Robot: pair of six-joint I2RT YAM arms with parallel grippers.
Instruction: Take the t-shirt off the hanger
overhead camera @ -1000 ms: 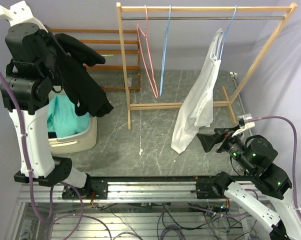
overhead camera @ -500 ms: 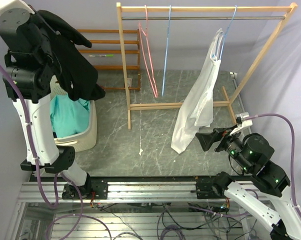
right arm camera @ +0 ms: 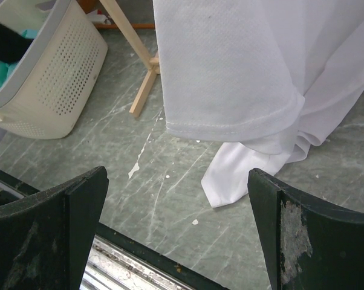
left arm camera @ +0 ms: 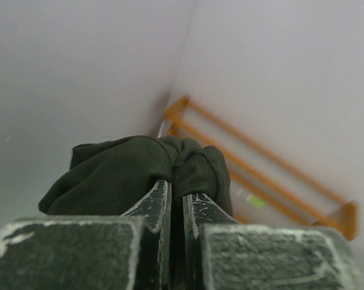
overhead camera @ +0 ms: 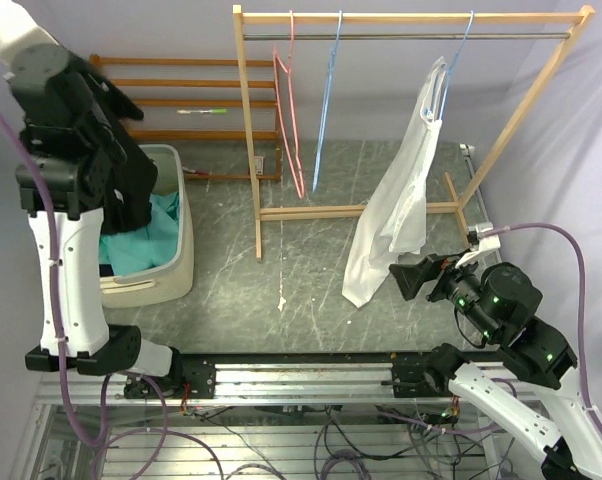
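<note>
Shifted the crumpled black fabric t-shirt [overhead camera: 133, 190] over the last second, still up high beside the low orange-wood wall rails [overhead camera: 221, 82], toward the beige perforated plastic laundry basket [overhead camera: 186, 235]. Now hangs above the teal cloth garment [overhead camera: 146, 238] in that basket; cannot tell if touching. Held by the left gripper [left arm camera: 176, 187], jaws almost closed with a fold of black cloth pinched between them and the rest bunched past the tips. Barely shifted the right gripper [overhead camera: 413, 278] in the same time. Spread wide and holding nothing, pointing at the lower hem of the white mesh-knit t-shirt [overhead camera: 396, 210], near but apart. Still hung on the light-blue wire hanger [overhead camera: 451, 70] at the right end of the tall wooden clothes rack [overhead camera: 411, 17], bottom corner trailing onto the scuffed grey-green floor [overhead camera: 281, 270]. Also on the rail, both bare: thin pink wire hanger [overhead camera: 289, 110] and second pale-blue wire hanger [overhead camera: 326, 100], close together near the left post.
</note>
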